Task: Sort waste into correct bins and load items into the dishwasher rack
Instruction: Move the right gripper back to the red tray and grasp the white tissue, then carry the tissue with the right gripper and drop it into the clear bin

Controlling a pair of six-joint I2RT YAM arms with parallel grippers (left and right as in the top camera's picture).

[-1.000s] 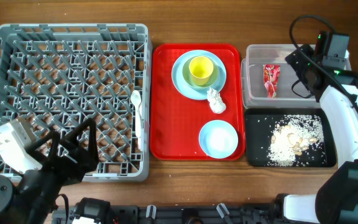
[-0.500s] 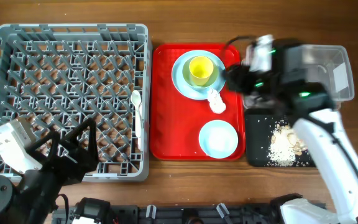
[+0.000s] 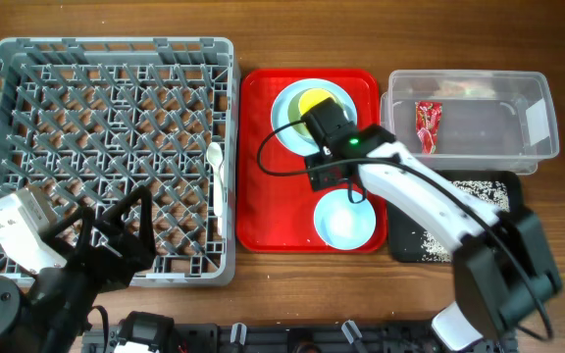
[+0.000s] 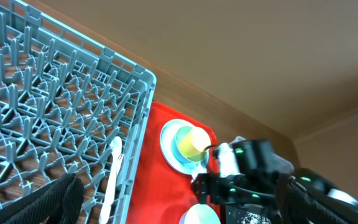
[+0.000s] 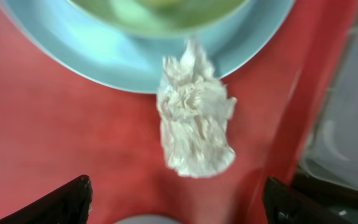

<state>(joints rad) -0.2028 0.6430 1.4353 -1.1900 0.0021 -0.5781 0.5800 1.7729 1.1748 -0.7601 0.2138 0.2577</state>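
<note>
My right gripper (image 3: 336, 181) hangs open over the red tray, its fingers wide apart in the right wrist view (image 5: 179, 208). The crumpled white tissue (image 5: 194, 127) lies on the tray just beyond them, touching the light blue plate (image 5: 104, 56); nothing is held. In the overhead view my right arm hides the tissue. The yellow-green cup (image 3: 312, 101) stands on the plate (image 3: 287, 118). The red wrapper (image 3: 427, 126) lies in the clear tub (image 3: 538, 147). Rice scraps (image 3: 479, 191) lie in the black tray (image 3: 513, 186). My left gripper (image 3: 106, 230) is open over the rack's (image 3: 116, 98) near corner.
A pale blue bowl (image 3: 344, 221) sits at the near end of the red tray (image 3: 263, 196), close under my right gripper. A white spoon (image 3: 217, 172) lies along the rack's right edge, also seen as the spoon (image 4: 112, 174) in the left wrist view.
My right arm has swung left from the clear tub to above the tissue on the red tray. The wrapper stays in the tub. The left arm has not moved.
</note>
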